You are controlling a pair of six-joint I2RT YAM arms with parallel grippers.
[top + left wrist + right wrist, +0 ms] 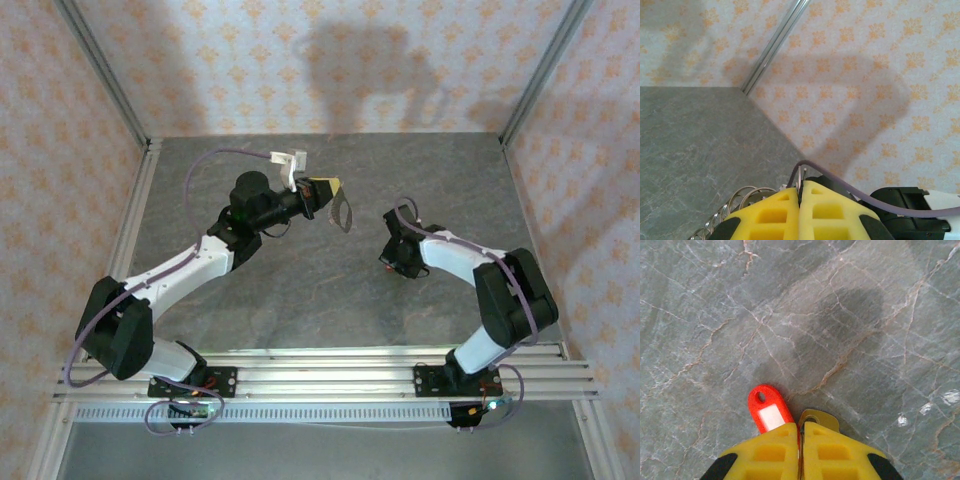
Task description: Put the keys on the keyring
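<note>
One red key (769, 412) pinched in right end effector (800, 427), keyring (800, 176) in left end effector (800, 193)

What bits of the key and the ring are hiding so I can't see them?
1. Right wrist view: the shaft of the key is hidden between the fingers of the shut right gripper.
2. Left wrist view: most of the keyring is behind the shut left gripper and cut off by the bottom edge.
3. Top view: the key is too small to make out.
</note>
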